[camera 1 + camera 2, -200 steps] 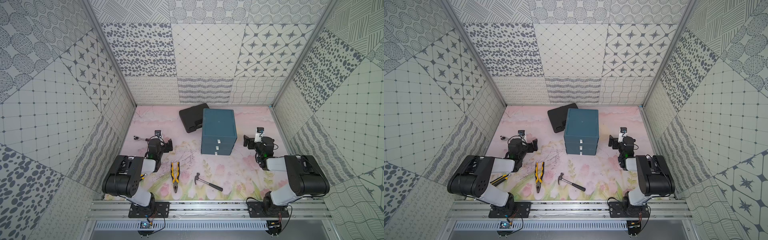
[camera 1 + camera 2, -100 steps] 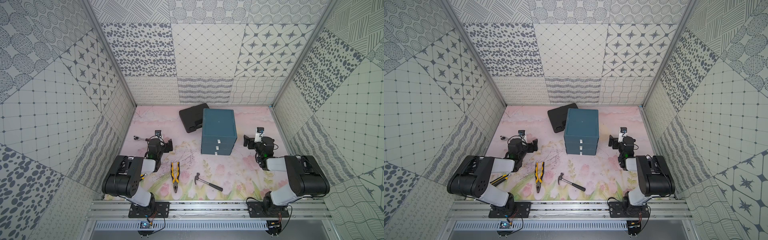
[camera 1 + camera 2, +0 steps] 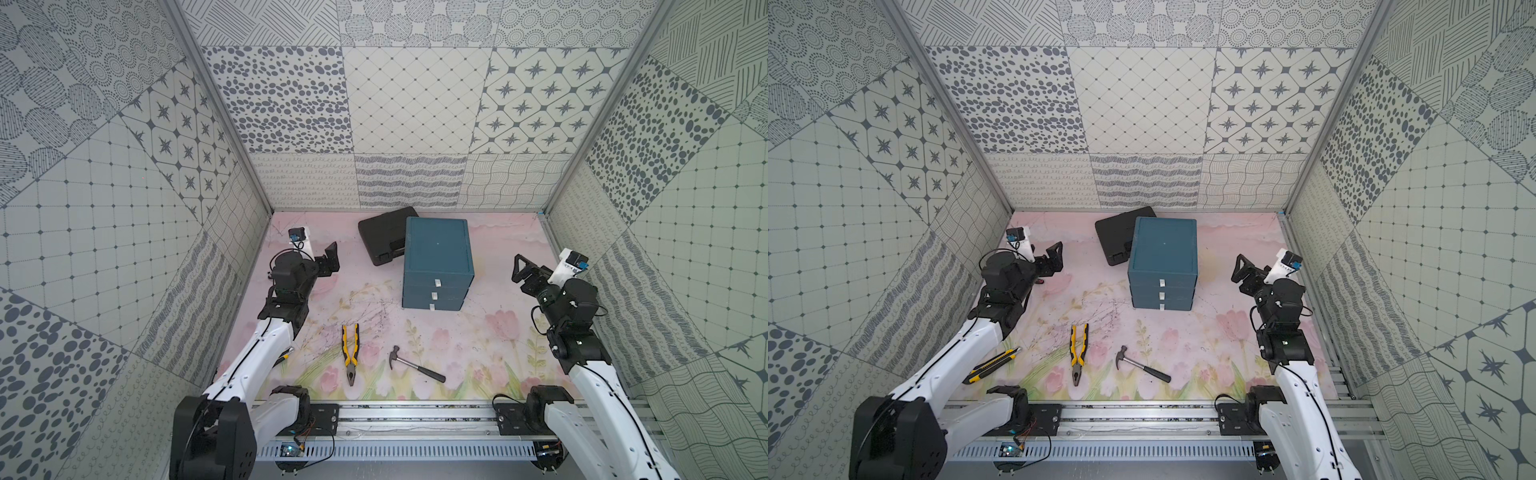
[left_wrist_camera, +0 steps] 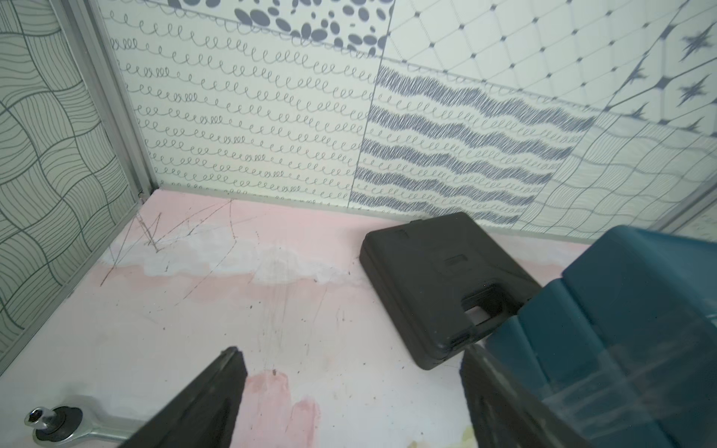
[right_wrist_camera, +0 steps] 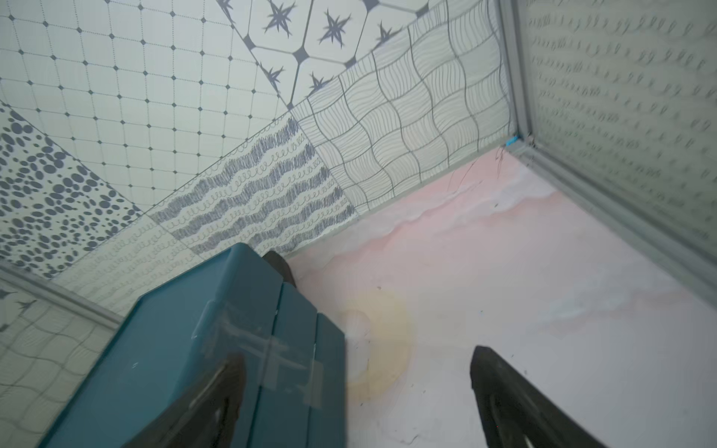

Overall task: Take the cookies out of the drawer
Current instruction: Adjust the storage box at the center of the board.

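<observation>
On table, blue drawer unit, all three drawers shut; left fingers and right fingers flank it, spread wide, gripping nothing.

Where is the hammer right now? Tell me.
In both top views the hammer lies flat near the table's front edge, just right of the yellow-handled pliers and in front of the blue drawer unit.

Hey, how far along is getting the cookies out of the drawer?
Nothing looks done: all three drawers of the teal cabinet are shut and no cookies show anywhere. In hand: nothing; the left gripper and right gripper hover open and empty on either side of it. Left: open a drawer, lift the cookies out.
</observation>
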{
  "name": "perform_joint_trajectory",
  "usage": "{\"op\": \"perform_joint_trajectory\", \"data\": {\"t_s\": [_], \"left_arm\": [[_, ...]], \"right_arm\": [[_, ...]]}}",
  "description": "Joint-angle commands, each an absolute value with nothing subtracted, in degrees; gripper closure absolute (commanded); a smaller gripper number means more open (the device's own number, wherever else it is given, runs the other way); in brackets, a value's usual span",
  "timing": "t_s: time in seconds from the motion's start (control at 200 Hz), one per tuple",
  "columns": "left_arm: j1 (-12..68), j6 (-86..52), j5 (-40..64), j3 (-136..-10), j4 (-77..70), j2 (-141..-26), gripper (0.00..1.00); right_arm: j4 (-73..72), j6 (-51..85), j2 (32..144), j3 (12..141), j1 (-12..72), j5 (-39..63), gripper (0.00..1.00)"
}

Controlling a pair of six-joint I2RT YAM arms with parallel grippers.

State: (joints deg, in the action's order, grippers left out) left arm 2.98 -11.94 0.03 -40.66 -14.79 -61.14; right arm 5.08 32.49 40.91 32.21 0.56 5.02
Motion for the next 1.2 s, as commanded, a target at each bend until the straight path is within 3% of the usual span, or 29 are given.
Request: {"op": "perform_joint_trajectory", "data": {"t_s": [0.0,0.225,0.415,0.585,0.685,1.071,1.196], "left_arm": [[5.5,-28.4,10.8,-45.3,6.8,-54.8,0.11],[17.8,-40.7,16.0,-47.9,7.0,-54.4,0.11],[24.6,-44.7,19.8,-57.3,7.9,-64.1,0.05],[25.2,-42.3,21.9,-66.8,10.0,-74.7,0.02],[25.3,-43.1,25.2,-71.4,9.3,-82.2,0.14],[27.5,-35.4,20.6,-87.8,20.9,-98.3,0.27],[28.2,-32.5,18.8,-91.5,24.3,-101.3,0.37]], "right_arm": [[20.4,41.9,41.6,37.3,0.7,18.8,0.10],[30.1,41.5,45.4,45.7,0.8,30.6,0.14],[30.8,39.1,47.2,49.2,0.8,31.1,0.14],[30.4,38.1,53.2,53.8,0.9,35.5,0.15],[29.5,38.0,55.6,56.1,1.3,35.5,0.15],[25.3,40.2,56.7,54.1,4.6,30.9,0.18],[25.4,40.0,57.0,53.9,5.6,30.1,0.18]]}}
